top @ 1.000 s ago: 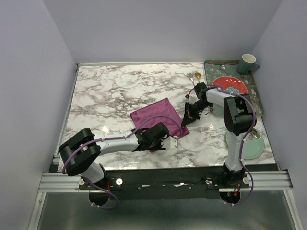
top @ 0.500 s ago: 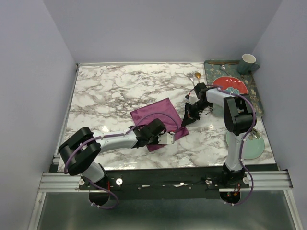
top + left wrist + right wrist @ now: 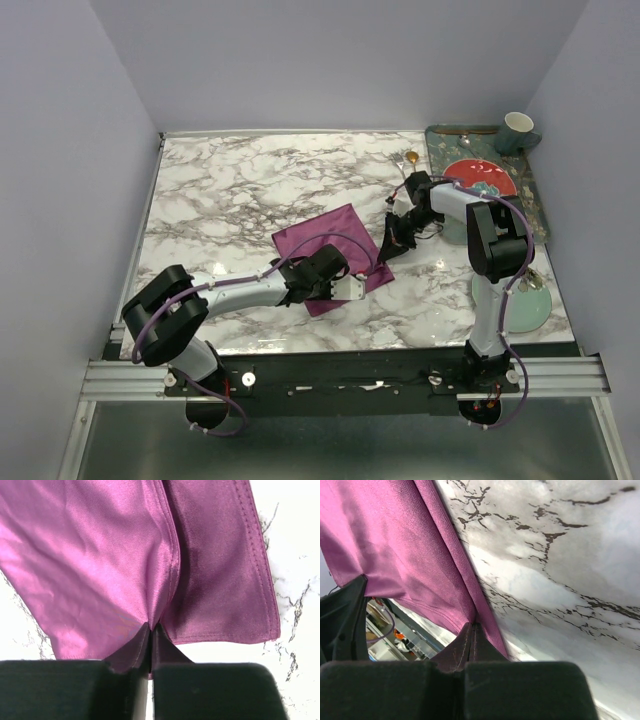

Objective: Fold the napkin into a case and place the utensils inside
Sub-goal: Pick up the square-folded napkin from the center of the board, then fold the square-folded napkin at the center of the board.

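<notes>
The napkin (image 3: 100, 555), a shiny plum-purple satin cloth with a fine diagonal weave and a stitched hem, is pinched at two places. The left gripper (image 3: 150, 639) has its black wedge-shaped fingertips pressed together on a raised crease at the cloth's near edge, and a soft fold runs away from them. The right gripper (image 3: 472, 630) has its dark fingertips closed tight on the hemmed right edge. Seen from above, the napkin lies as a rough tilted square near the middle of the glossy white marble-patterned table (image 3: 230, 190) with grey veins. At the far right, a mottled dark green rectangular tray (image 3: 532, 205) holds a round red plate (image 3: 480, 175) and a teal cup (image 3: 518, 128).
</notes>
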Robot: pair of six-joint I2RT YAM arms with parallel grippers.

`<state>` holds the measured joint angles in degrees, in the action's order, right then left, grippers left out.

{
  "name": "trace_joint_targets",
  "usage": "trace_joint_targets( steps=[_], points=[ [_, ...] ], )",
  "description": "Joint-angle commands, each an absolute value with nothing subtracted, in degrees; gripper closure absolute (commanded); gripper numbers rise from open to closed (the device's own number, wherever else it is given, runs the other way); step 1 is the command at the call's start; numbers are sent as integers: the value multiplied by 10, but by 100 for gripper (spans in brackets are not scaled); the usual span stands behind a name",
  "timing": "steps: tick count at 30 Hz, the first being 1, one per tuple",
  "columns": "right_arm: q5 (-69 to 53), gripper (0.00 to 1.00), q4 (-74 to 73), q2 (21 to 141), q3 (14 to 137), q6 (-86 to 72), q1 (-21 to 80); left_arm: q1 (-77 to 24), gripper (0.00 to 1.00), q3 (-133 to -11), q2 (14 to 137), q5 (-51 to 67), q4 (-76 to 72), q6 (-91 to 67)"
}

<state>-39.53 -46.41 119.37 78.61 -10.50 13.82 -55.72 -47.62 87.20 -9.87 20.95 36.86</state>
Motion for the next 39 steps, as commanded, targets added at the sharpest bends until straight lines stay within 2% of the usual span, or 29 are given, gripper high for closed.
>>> trace_joint_targets(
  steps=[1, 39],
  points=[
    [-409, 100, -478, 1183, 800, -102, 142, -557, 99, -489, 863, -79, 224, 370],
    [-358, 99, -539, 1134, 770, -53, 140, -557, 100, -533, 816, 66, 312, 317]
  ],
)
